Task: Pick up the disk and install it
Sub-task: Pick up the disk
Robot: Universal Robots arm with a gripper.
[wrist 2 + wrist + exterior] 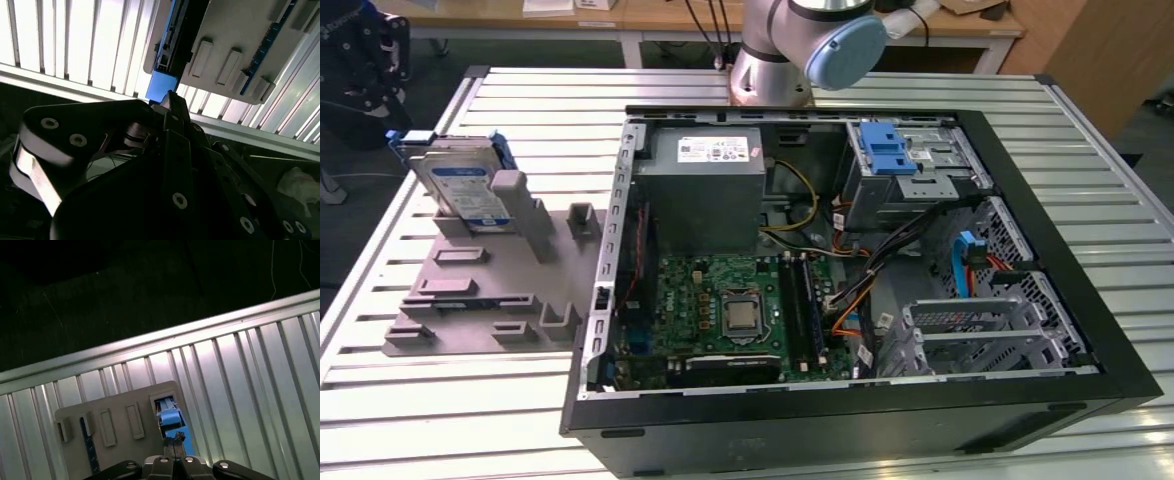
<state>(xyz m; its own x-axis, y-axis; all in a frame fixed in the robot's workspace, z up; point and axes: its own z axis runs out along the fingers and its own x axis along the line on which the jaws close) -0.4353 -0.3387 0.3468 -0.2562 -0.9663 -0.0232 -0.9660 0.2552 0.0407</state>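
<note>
At the exterior view's left, the disk (460,185) stood on edge in a grey holder (467,300) on the slatted metal surface (440,420), its blue frame uppermost and nothing gripping it. We judged the task barely begun, with the pickup not yet made and the installation wholly undone.

Toward the middle, the arm (781,50) rose from its base at the far side of the surface. Before it lay the open computer case (854,425), its green board and grey power box exposed. At the exterior view's right, inside the case, a blue latch (887,155) sat atop the drive cage. We could not tell which bay was meant for the disk.

The exterior view gave us the case and the disk's place close beside it. The wrist views gave us the gripper (174,445) instead. In the first wrist view it hung over the holder, lined up with the disk's (167,415) blue end. Its jaws looked clenched together on nothing. The second wrist view caught the gripper (171,96) side-on, just short of that blue end (161,85). How much height separated them, we could not tell.
</note>
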